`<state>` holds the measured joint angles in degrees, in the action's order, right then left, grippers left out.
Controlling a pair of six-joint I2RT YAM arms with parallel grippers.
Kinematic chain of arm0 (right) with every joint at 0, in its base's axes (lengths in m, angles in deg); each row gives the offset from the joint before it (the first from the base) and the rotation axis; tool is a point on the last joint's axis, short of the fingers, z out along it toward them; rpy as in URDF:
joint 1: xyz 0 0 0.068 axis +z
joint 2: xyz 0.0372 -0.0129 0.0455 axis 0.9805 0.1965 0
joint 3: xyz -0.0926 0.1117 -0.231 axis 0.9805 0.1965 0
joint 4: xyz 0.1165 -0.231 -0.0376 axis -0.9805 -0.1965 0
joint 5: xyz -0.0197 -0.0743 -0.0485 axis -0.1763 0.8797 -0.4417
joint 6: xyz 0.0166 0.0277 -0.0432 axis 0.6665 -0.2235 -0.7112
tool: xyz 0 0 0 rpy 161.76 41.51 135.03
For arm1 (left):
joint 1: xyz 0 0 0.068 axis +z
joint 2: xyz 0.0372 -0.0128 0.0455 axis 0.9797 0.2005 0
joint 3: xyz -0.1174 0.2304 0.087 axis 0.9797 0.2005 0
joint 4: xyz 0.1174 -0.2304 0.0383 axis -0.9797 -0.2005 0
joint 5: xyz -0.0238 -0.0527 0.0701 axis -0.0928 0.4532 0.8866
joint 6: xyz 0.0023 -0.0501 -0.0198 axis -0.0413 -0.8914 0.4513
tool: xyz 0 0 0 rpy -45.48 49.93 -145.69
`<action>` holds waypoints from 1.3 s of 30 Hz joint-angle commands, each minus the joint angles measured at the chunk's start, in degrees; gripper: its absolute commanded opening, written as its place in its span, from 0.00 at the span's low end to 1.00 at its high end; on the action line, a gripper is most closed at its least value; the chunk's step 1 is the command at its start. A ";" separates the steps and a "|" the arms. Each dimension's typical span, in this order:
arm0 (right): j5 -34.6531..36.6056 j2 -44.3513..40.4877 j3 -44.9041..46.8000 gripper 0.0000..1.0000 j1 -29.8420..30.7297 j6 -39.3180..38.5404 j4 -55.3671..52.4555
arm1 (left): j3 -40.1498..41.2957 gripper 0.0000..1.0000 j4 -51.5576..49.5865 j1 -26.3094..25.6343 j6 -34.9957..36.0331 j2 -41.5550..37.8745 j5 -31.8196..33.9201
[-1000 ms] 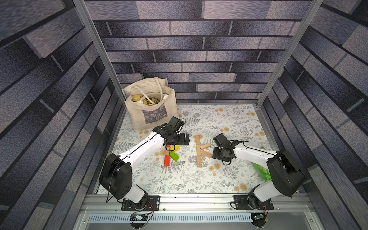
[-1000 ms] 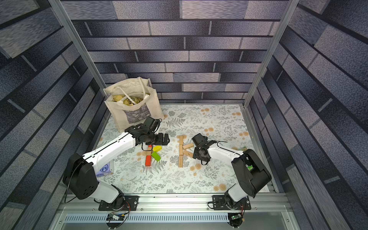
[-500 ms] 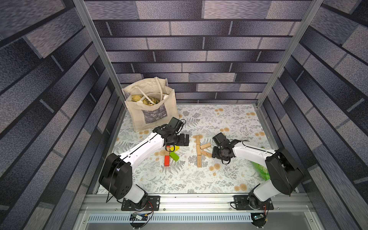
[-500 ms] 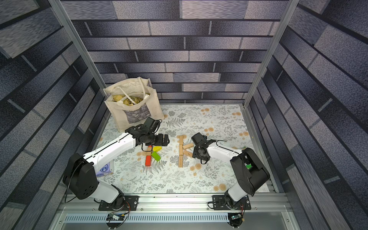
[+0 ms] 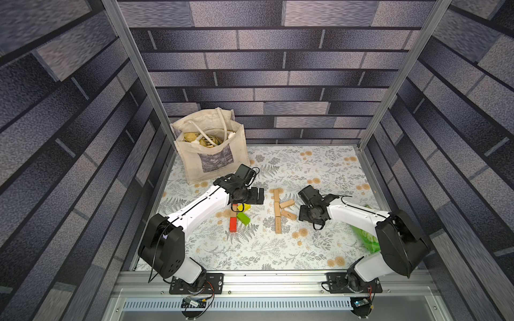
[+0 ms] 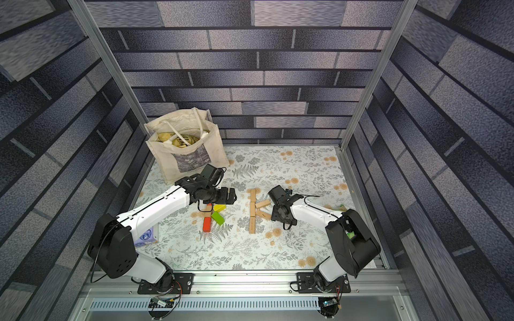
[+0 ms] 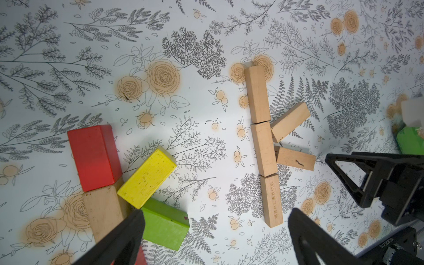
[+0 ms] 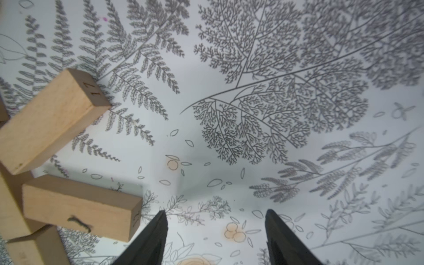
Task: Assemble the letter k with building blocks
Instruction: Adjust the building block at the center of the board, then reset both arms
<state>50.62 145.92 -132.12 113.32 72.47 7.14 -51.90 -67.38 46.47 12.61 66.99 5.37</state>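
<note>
- Showing white shells on left arm (image 5: 200, 208) and right arm (image 5: 357, 216).
- Wearing rounded black joints (image 5: 164, 250).
- Trailing thin black cables (image 5: 152, 268).
- Ending in black, triangular open-frame fingers (image 7: 119, 243).
- Bolting onto black base plates (image 5: 194, 282) with silver screws (image 5: 220, 283).

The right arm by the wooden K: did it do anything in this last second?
The right gripper spread its jaws wider and now holds nothing; the lower slanted block lies free just beside them. The arm itself barely shifted. The left gripper stayed wide open above the coloured blocks, and the tan K and tote bag did not move.
</note>
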 commanded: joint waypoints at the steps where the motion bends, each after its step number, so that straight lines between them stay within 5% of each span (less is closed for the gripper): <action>1: 6.03 -5.70 -6.68 0.82 0.24 -4.16 -8.61 | -0.53 1.00 -1.74 2.12 3.94 -4.24 0.27; 3: 5.22 -6.50 -11.11 0.99 -0.53 -7.93 -11.02 | 0.10 1.00 -2.20 6.35 4.94 -7.07 -1.43; 5: 2.21 -7.30 -12.79 1.00 -1.27 -11.35 -10.28 | 2.07 1.00 -2.72 10.72 6.12 -11.01 -2.00; 8: 2.29 -10.43 -9.38 1.00 -1.76 -16.68 -6.17 | 6.76 1.00 -4.43 18.37 9.67 -20.64 5.99; 12: 6.72 -20.35 3.73 1.00 -5.89 -24.74 13.39 | 23.40 1.00 12.76 29.71 13.90 -34.12 13.42; 16: 12.80 -21.80 9.80 1.00 -9.34 -37.49 29.29 | 37.38 1.00 31.81 29.87 16.29 -37.97 18.44; 21: 15.85 -16.74 17.55 1.00 -11.48 -43.98 46.63 | 47.69 1.00 52.79 30.15 18.52 -29.29 24.93; 27: 10.04 -13.39 31.93 1.00 -16.17 -46.49 77.17 | 51.15 1.00 74.91 32.87 21.32 -18.00 17.73; 30: 7.54 -10.30 31.10 1.00 -17.52 -47.90 77.74 | 49.89 1.00 82.47 38.18 18.27 -11.60 9.34; 34: 4.68 -4.49 32.03 1.00 -21.65 -50.03 87.70 | 47.59 1.00 92.93 39.03 18.82 2.62 6.13; 38: -0.65 4.25 30.98 1.00 -30.02 -41.08 94.78 | 45.98 1.00 90.18 35.79 24.33 2.68 3.15; 39: -2.14 2.47 28.86 1.00 -30.58 -40.93 87.57 | 45.72 1.00 88.78 35.26 25.22 2.06 3.03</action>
<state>53.37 147.76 -100.86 85.28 27.44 92.73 -4.71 17.14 83.27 33.38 69.59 12.37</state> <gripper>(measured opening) 0.999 0.997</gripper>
